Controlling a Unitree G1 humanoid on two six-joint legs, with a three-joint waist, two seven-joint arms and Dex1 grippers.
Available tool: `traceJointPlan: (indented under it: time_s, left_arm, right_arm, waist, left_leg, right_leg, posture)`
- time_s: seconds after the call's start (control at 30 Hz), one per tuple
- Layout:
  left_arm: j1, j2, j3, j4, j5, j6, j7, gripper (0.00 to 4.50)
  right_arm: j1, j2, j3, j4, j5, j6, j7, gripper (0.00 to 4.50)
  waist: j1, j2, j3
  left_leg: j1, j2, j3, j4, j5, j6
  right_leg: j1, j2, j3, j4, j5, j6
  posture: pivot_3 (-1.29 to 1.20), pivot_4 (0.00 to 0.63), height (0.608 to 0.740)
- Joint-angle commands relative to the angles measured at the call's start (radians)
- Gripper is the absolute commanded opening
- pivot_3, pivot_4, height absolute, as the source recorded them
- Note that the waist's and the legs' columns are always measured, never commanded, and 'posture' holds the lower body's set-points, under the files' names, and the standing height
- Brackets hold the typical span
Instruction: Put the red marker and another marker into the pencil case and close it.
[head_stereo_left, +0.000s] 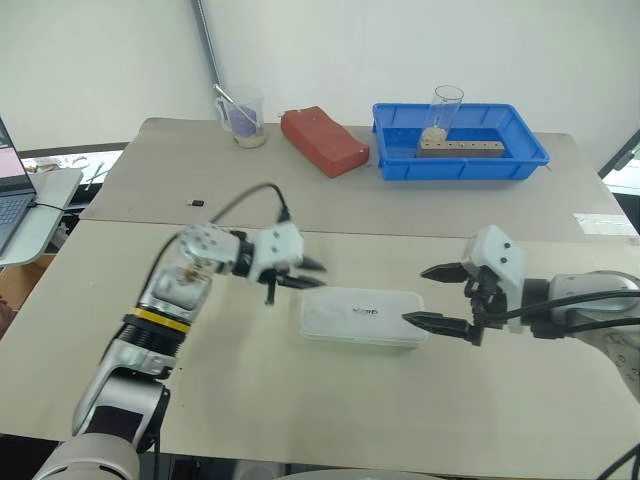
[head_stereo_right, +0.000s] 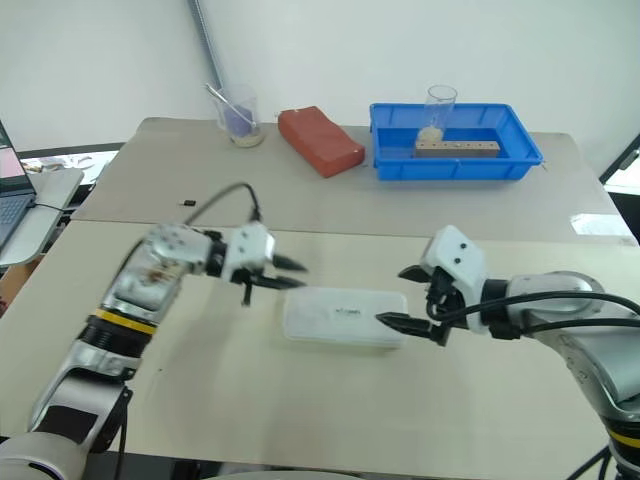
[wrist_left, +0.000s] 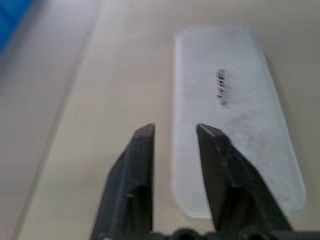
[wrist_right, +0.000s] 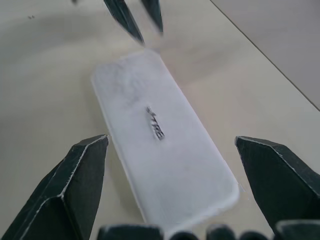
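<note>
Lid looking shut on the flat frosted-white plastic pencil case (head_stereo_left: 362, 316); we are hovering left gripper (head_stereo_left: 302, 273) and right gripper (head_stereo_left: 433, 296) at its ends, jaws apart, holding nothing; contents unclear.

The pencil case (head_stereo_left: 362, 317) is frosted, so what lies inside cannot be told, and its black lid print is too blurred to read. The left pincer (head_stereo_left: 310, 273), just beside the case's end, is smeared. A tiny dark object (head_stereo_left: 196, 203) on the bench (head_stereo_left: 250, 400) well beyond the case is too small to tell.
</note>
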Motion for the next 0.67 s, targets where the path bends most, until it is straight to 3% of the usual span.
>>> traceJointPlan:
  time_s: [0.03,0.1,0.13,0.33,0.67]
  left_arm:
    - [0.075,0.078,0.093,-0.128,-0.071,0.097,0.021,3.33]
    - [0.151,0.155,0.140,-0.197,-0.098,0.140,0.009,4.28]
    - [0.182,0.186,0.157,-0.221,-0.109,0.153,0.004,4.42]
    - [0.306,0.283,0.269,-0.301,-0.125,0.192,0.075,4.42]
    - [0.306,0.276,0.250,-0.325,-0.133,0.223,0.151,4.42]
  right_arm:
    - [0.006,-0.024,-0.051,0.038,-0.031,-0.074,0.045,4.50]
    - [-0.004,-0.030,-0.060,0.060,-0.029,-0.086,0.068,4.50]
    - [-0.008,-0.031,-0.064,0.066,-0.027,-0.088,0.075,4.50]
    - [-0.007,-0.054,-0.105,0.086,-0.019,-0.081,0.117,4.50]
    - [-0.005,-0.033,-0.102,0.118,-0.041,-0.087,0.104,4.50]
  waist:
    - [-0.005,0.000,0.000]
    - [-0.009,0.000,0.001]
    - [-0.009,0.000,0.001]
    - [0.005,0.000,0.001]
    - [0.005,-0.001,0.001]
  left_leg:
    - [0.001,0.000,0.000,0.000,0.000,0.000]
    - [0.002,0.000,0.000,-0.001,0.000,0.000]
    - [0.003,0.000,0.000,-0.003,0.000,0.000]
    - [0.006,0.000,0.001,-0.003,0.000,0.000]
    - [0.006,0.000,0.003,-0.007,0.000,0.000]
  right_leg:
    - [0.000,0.000,0.001,0.000,0.000,0.000]
    - [0.000,0.000,0.001,0.000,0.000,0.000]
    - [0.000,0.000,0.001,0.000,0.000,0.000]
    - [-0.001,-0.002,-0.001,-0.001,-0.001,-0.002]
    - [0.000,-0.004,0.001,-0.001,-0.001,-0.002]
  posture:
    - [0.00,0.150,0.740]
    - [0.00,0.150,0.740]
    - [0.00,0.150,0.740]
    - [0.00,0.150,0.740]
    - [0.00,0.150,0.740]
